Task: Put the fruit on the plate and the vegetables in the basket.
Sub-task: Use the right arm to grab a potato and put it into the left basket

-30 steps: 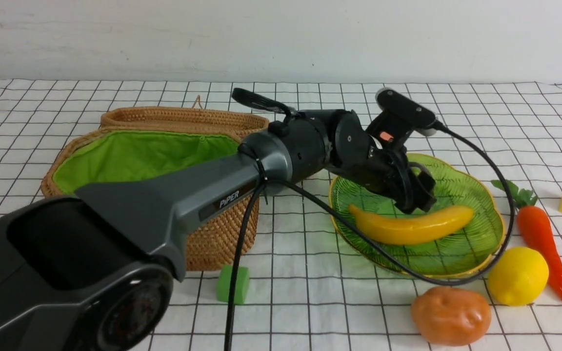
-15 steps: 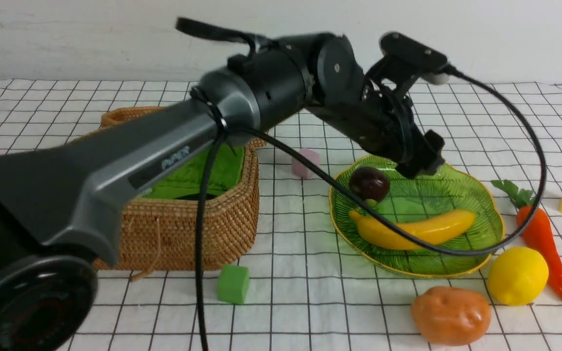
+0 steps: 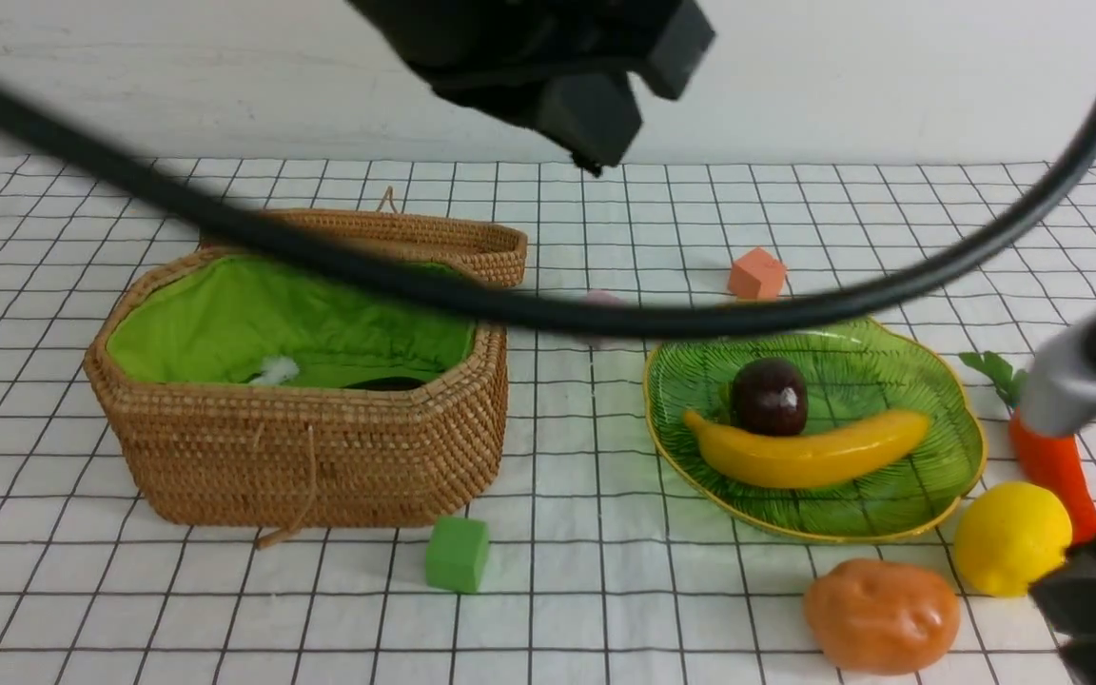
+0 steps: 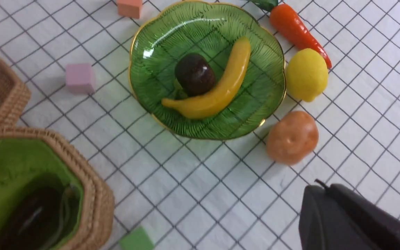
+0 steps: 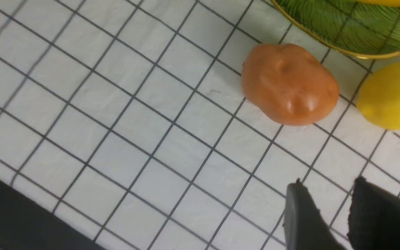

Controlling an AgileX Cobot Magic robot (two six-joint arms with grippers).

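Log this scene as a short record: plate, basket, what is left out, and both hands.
plate: banana and mangosteen on it, resting against each other
basket: open, eggplant inside
left out: lemon, potato and carrot on the cloth beside the plate
left hand: shut, empty, high above the table
right hand: open, empty, over the cloth near the potato

The left gripper [image 4: 321, 189], jaws pressed together and empty, has the potato [image 4: 292, 137] nearest ahead of its tip; farther ahead, the banana [image 4: 221, 93] and the mangosteen [image 4: 194, 73] lie on the plate [image 4: 255, 41].
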